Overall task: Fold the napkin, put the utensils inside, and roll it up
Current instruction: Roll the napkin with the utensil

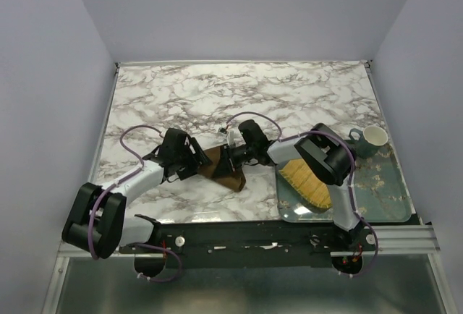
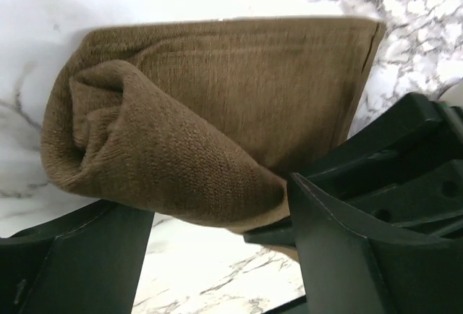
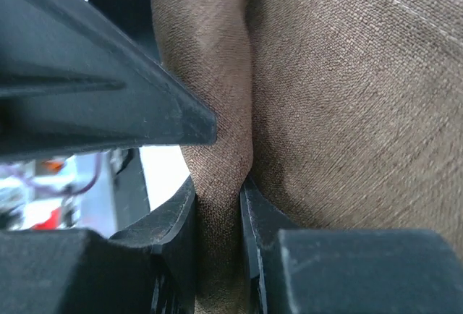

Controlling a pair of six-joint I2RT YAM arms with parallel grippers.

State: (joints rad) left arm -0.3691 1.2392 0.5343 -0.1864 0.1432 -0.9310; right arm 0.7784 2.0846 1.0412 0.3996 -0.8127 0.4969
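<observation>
The dark brown napkin (image 1: 226, 171) lies on the marble table between my two grippers. In the left wrist view it is partly rolled: a thick roll (image 2: 145, 147) at the near side, a flat part (image 2: 275, 68) beyond. My left gripper (image 1: 197, 158) is open; its jaws stand apart at the roll's near edge (image 2: 217, 200), and the right jaw touches the cloth. My right gripper (image 1: 228, 156) is shut on a pinched fold of the napkin (image 3: 217, 205). The fork is hidden; no tines or handle show in any view.
A yellow woven mat (image 1: 307, 182) lies on a teal tray (image 1: 383, 187) at the right, under my right arm. A teal and white mug (image 1: 370, 139) stands at the tray's far corner. Grey walls enclose the table.
</observation>
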